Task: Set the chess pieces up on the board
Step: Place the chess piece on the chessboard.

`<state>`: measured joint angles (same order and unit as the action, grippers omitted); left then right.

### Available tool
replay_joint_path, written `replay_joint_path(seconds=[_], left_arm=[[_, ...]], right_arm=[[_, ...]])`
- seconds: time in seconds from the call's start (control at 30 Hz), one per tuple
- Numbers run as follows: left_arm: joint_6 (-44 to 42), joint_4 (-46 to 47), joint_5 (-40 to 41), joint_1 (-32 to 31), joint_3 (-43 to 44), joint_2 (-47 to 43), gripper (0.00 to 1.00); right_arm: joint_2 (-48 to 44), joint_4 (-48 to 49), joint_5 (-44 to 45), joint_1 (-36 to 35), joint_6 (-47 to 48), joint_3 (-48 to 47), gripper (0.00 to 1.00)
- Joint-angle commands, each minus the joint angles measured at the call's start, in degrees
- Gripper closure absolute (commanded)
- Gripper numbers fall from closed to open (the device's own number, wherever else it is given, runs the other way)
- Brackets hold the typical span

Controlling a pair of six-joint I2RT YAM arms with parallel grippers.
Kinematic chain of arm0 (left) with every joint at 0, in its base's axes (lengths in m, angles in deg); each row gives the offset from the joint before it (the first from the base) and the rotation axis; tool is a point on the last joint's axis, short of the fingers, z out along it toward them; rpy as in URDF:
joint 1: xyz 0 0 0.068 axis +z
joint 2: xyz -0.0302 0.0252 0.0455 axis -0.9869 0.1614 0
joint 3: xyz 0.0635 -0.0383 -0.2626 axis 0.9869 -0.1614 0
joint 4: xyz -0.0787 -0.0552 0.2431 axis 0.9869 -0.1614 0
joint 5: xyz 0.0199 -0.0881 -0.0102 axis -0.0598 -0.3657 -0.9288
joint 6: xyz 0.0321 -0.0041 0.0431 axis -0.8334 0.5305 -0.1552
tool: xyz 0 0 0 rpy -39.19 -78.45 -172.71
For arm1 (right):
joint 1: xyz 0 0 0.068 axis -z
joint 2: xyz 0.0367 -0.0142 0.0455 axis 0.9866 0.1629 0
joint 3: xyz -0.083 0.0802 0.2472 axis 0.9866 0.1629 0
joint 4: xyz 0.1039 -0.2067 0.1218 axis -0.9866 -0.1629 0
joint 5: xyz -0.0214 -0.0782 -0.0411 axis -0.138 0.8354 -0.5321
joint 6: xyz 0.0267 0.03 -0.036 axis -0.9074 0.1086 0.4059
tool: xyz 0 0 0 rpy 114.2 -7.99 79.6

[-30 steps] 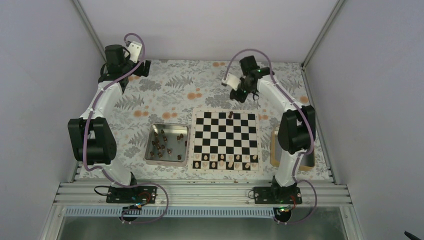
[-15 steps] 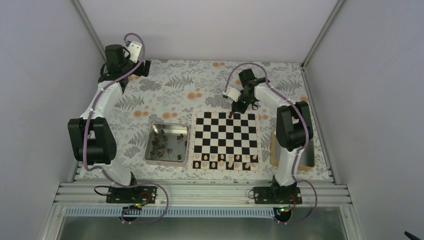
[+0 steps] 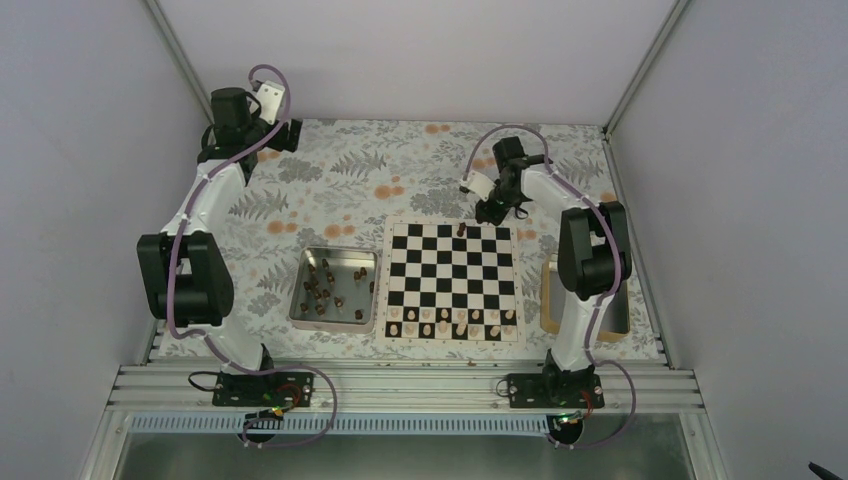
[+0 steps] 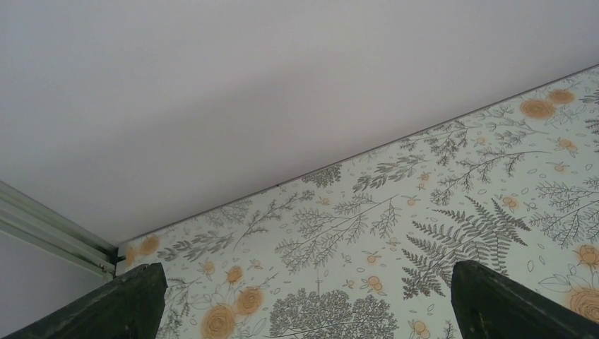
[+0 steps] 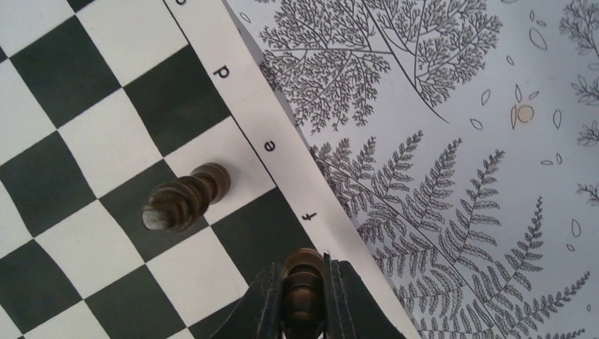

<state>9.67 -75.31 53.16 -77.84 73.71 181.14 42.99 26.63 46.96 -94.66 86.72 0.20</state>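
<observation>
Risk rundown for this moment. Right end effector [image 3: 493,208] is clamped on one dark brown piece [image 5: 302,282], pinched between both fingers [image 5: 265,304] with its round base and part of its body showing. Right below it is the board [image 5: 244,109], about where the black f-file square meets the pale lettered border. Can't tell from the wrist view whether the base is touching down or hanging above.

Biggest worry imo is the neighbour [image 5: 185,201], a second dark one standing on the white e-file square. It's just left of the end effector in its own view, near but not touching. If the fingers spread wide on release, or the wrist drifts that way, it gets knocked over. These look light and top-heavy.

Second worry is placement. The gripped piece sits so close to the border that letting go here could leave it straddling the lettered strip instead of centred on its square. Released tilted or from a height, it probably topples and rolls off onto the desk [image 3: 330,190].

Left end effector [image 4: 305,275] is wide open with nothing between its fingers. It's well off to the left of the right one over bare floral desk, so I don't see a clash there. Other chess pieces [image 3: 322,290] sit in the metal tray [image 3: 335,251], well apart from the right end effector on the left side of the board. The cream pieces [image 3: 455,325] line the board edge farthest from it.
</observation>
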Motion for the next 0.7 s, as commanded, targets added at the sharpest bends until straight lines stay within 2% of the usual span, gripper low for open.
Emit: replay_joint_path(seconds=[0.0, 0.4, 0.67], left_arm=[[-0.5, -0.1, -0.2, 0.2, 1.8, 1.0, 0.0], [-0.7, -0.3, -0.3, 0.0, 2.0, 1.4, 0.0], [-0.7, 0.0, -0.3, -0.1, 1.7, 1.5, 0.0]], right_arm=[[-1.0, -0.6, -1.9, 0.9, 0.4, 1.2, 0.95], [1.3, 0.6, -6.2, 1.0, 0.6, 2.7, 0.95], [2.4, 0.3, -6.1, 1.0, 0.6, 2.5, 0.95]])
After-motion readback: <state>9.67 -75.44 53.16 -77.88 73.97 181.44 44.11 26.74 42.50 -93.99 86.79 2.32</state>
